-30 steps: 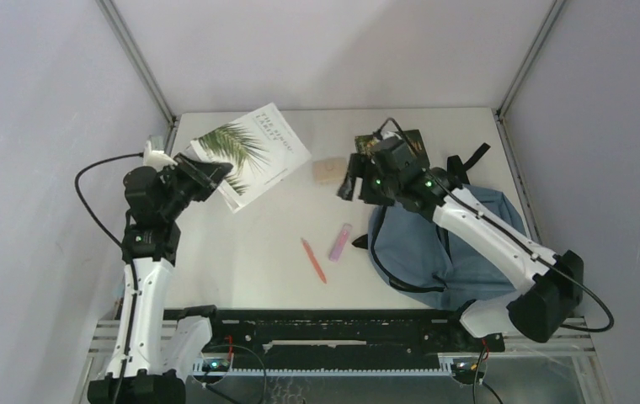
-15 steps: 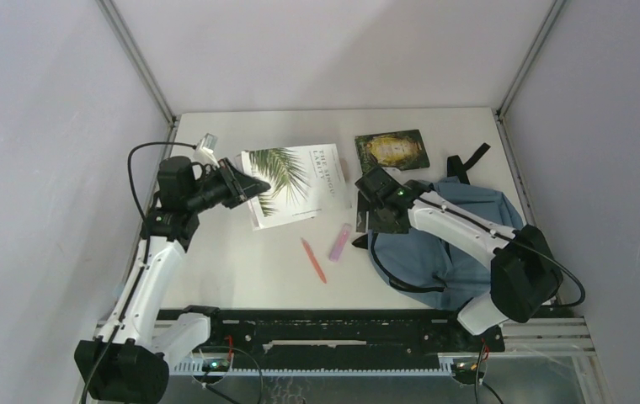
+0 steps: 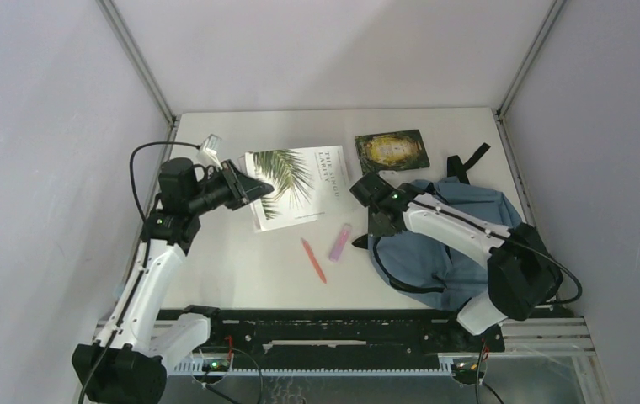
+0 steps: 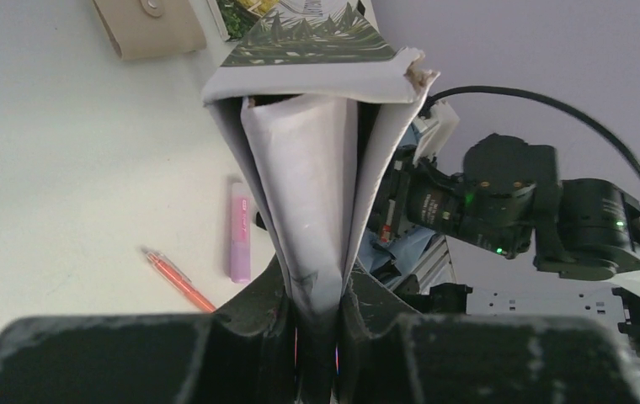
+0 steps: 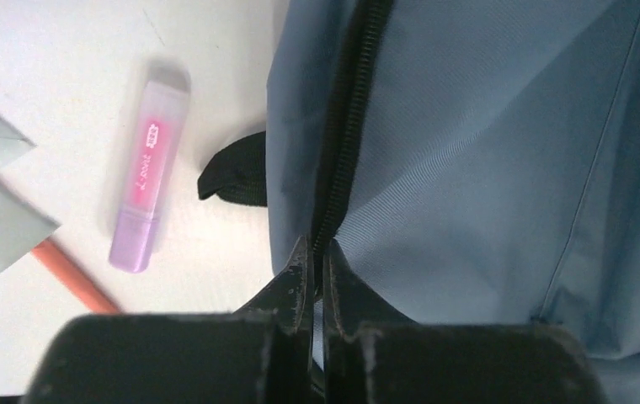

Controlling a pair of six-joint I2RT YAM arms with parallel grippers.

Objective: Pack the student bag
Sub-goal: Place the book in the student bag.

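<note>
The left fingers [image 4: 259, 318] pinched a palm-leaf book [image 3: 296, 181] by its edge. An orange pen [image 3: 313, 260] and a pink highlighter [image 3: 340, 241] lay mid-worktop [image 3: 241, 261]. The right fingers [image 5: 290, 284] were pressed together on the zipper trim of the student bag [image 3: 460, 244], which lay at the worktop's right with its inside hidden.

You are reaching the left arm [image 3: 152, 261] down and inward, the left gripper [image 4: 315, 295] clamping tight on a book [image 4: 308, 168], while you are bending the right arm [image 3: 460, 227] forward-left, wrist pitching down, the right gripper [image 5: 317, 269] pinching nearly closed on the student bag [image 5: 485, 151] at its zipper.
</note>
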